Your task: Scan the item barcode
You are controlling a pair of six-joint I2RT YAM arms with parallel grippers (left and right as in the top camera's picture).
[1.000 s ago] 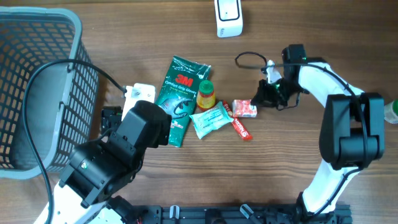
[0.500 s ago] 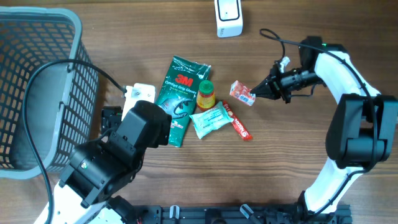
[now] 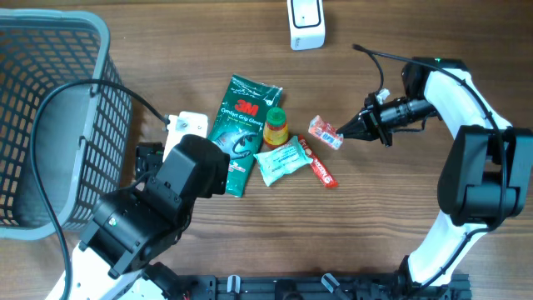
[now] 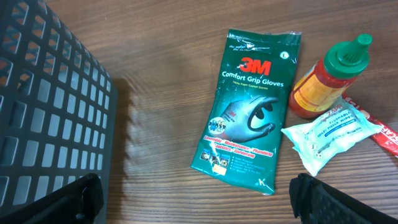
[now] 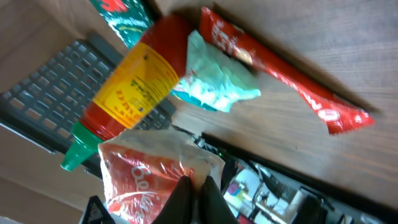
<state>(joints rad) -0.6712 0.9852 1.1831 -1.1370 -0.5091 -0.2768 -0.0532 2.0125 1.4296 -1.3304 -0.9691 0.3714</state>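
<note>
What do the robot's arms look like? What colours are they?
The left arm is mostly chunky black, white lower down, with a thick black cable looping over it. The right arm is white with black joints and a thin black cable. The right gripper is black and narrow.

The left gripper (image 4: 198, 202) hangs wide open; the right gripper (image 3: 345, 133), reaching leftward, pinches a small packet (image 3: 325, 132).

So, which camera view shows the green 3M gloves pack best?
The left wrist view. There the gloves pack lies whole and close in the picture, and its print can be read. The overhead view also shows it, but small, with only the large logo clear. The right wrist view catches only a green corner at its top edge.
</note>
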